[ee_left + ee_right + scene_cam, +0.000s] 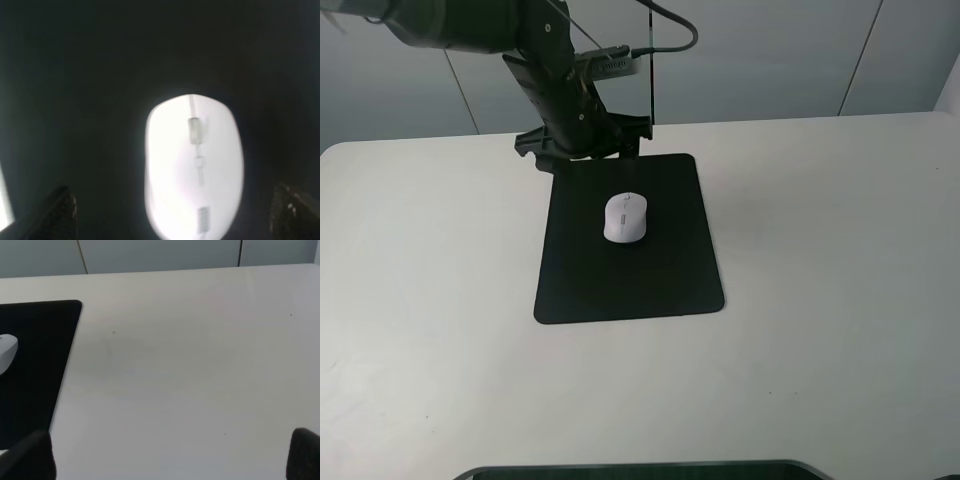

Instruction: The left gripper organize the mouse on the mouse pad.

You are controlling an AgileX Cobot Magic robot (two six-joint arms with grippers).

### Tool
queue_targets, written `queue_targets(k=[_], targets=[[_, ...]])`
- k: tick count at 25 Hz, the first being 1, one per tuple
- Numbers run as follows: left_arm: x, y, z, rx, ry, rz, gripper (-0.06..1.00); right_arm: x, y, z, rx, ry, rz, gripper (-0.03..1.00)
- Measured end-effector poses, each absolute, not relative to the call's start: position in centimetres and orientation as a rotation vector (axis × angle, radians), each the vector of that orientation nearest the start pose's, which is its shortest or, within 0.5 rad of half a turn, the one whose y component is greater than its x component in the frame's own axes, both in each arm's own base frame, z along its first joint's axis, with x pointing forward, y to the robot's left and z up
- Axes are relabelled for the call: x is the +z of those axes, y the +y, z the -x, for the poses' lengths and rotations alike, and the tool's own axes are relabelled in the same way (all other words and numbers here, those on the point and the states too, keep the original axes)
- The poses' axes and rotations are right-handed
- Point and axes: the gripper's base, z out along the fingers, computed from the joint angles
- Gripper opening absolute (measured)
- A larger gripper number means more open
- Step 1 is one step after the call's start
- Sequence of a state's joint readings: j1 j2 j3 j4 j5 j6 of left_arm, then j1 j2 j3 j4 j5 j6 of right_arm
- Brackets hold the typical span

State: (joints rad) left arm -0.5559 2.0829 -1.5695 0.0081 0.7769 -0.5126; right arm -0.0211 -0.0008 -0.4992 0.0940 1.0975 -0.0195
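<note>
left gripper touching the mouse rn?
Apart. Left wrist view: black mouse pad shows between the mouse and each of the fingers. Exterior high view: left gripper sits at the pad's far edge, open.

We see soft, even light on the white counter (840, 300), with faint shadows. Just ahead of the left claw (175, 212), the mouse (194, 167) glares overexposed and blurred against the dim mouse pad (75, 75).

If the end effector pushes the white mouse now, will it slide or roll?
Probably slide, not roll: the mouse lies flat on the matte mouse pad. Its smooth, rounded shell may slip when gripped.
</note>
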Motion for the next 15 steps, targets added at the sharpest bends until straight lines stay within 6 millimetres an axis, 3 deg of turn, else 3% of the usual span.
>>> queue_targets(k=[9,15], targets=[[22.5,-15.3,-38.2,-0.119,2.917,-0.083,0.74,27.4,0.8,0.7,0.091,2.079,0.0,0.7],[24.6,-10.2,-36.9,-0.105,2.911,0.0,0.74,27.4,0.8,0.7,0.091,2.079,0.0,0.7]])
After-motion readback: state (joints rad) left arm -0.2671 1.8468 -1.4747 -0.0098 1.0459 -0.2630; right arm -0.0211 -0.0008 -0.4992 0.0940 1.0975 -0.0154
